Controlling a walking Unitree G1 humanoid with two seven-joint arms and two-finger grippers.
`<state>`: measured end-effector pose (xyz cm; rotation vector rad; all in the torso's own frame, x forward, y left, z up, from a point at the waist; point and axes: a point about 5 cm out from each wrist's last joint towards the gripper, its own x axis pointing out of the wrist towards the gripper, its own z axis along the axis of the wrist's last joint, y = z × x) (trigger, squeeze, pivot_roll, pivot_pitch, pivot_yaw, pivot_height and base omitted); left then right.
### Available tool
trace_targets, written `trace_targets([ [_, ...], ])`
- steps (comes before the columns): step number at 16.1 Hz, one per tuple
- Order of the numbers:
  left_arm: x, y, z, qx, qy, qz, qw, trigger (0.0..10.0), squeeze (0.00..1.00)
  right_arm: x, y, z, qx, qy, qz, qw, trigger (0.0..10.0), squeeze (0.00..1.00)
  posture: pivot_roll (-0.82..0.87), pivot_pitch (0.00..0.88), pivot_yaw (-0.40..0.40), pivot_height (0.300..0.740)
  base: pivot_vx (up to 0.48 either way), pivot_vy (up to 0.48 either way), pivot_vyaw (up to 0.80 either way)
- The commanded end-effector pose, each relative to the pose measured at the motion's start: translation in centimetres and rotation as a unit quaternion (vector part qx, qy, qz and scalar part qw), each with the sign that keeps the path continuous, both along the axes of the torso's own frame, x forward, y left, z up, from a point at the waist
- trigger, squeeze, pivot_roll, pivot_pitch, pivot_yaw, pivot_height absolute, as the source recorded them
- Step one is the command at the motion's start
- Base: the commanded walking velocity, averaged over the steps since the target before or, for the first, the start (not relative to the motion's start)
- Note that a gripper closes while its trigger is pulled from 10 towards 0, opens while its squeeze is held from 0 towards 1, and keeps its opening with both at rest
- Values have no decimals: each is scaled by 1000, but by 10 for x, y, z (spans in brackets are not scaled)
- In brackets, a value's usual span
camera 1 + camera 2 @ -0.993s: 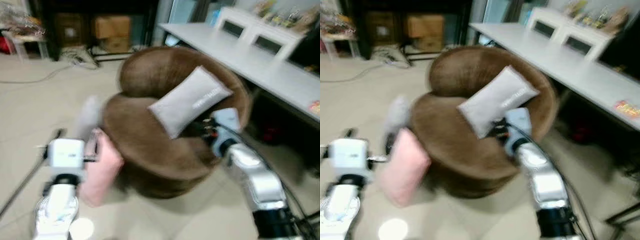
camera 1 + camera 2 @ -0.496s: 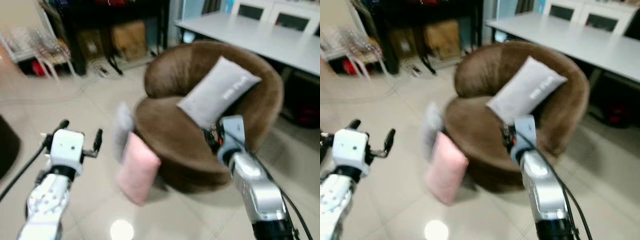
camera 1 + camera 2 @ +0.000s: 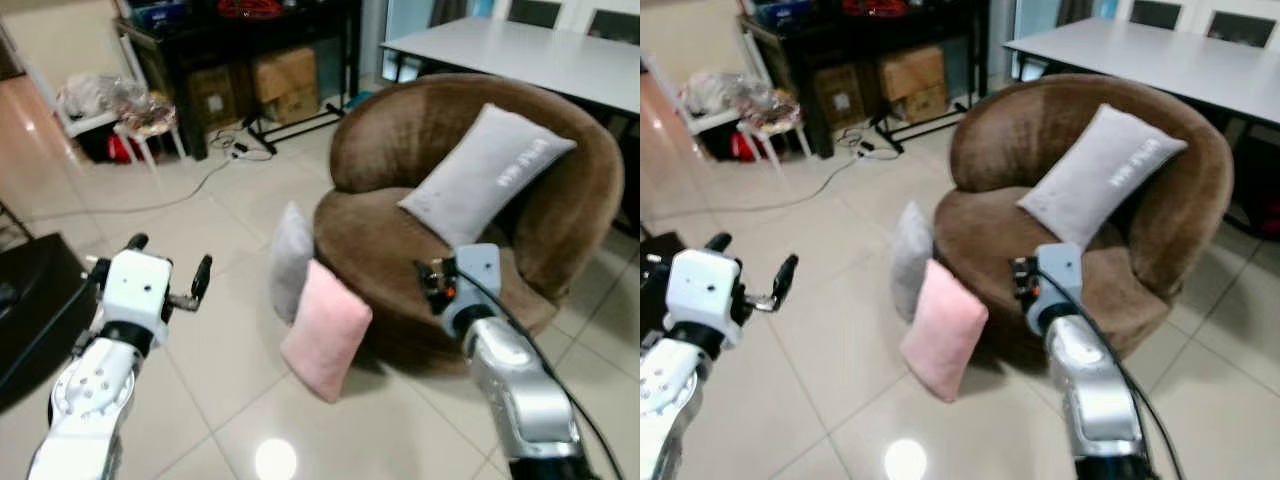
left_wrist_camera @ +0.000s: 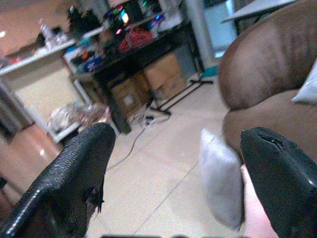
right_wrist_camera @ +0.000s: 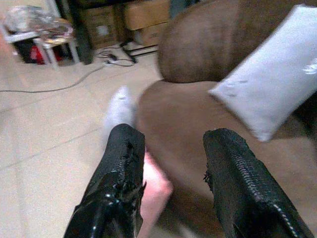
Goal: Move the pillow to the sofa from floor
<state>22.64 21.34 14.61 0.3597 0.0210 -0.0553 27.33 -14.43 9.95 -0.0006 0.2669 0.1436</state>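
We find the pink pillow [image 3: 326, 340] standing on the tiled floor [image 3: 220, 300], leaning against the near left side of the round brown sofa [image 3: 560, 200]. A grey pillow [image 3: 291, 260] stands just behind it, also against the sofa. A second grey pillow [image 3: 487, 172] rests on the sofa seat, propped against the backrest. The left hand [image 3: 168, 279] is raised over the floor, left of both floor pillows, fingers spread wide and holding nothing. The right hand [image 5: 171, 163] is raised before the sofa seat, fingers apart, empty. A white desk [image 3: 520, 55] stands behind the sofa; cardboard boxes [image 3: 285, 80] sit at the far side.
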Motion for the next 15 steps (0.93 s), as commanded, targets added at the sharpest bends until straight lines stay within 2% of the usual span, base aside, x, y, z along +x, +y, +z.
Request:
trace_targets([
  [1, 0, 1, 1, 1, 1, 7, 1000, 10000, 0, 0, 5, 9, 9, -20, 10, 1000, 10000, 0, -19, 0, 59, 740, 0, 394, 0],
  [3, -2, 6, -1, -12, -4, 37, 999, 10000, 0, -2, 16, 11, 29, -24, 23, 999, 10000, 0, -6, 0, 8, 740, 0, 396, 0],
  [4, -3, 5, -1, -20, -8, 42, 999, 10000, 0, -2, 20, 11, 33, -24, 28, 999, 10000, 0, -6, 0, 8, 740, 0, 394, 0],
  [5, -5, 2, 1, -45, -15, 41, 998, 10000, 0, -1, 21, 12, 32, -24, 28, 999, 10000, 0, -3, 0, -6, 740, 0, 0, 0],
  [8, -6, 4, 2, -50, -23, 53, 997, 10000, 0, 1, 22, 10, 31, -17, 49, 998, 10000, 0, 13, 0, -33, 740, 0, 0, 0],
  [13, -6, 8, 5, -57, -38, 69, 995, 10000, 0, 5, 21, 12, 38, -13, 49, 998, 10000, 0, 23, 0, -55, 740, 294, 0, 800],
  [15, -4, 7, 4, -57, -37, 67, 995, 10000, 0, 8, 15, 13, 21, -17, 23, 999, 10000, 0, 18, 0, -55, 740, 322, 0, 0],
])
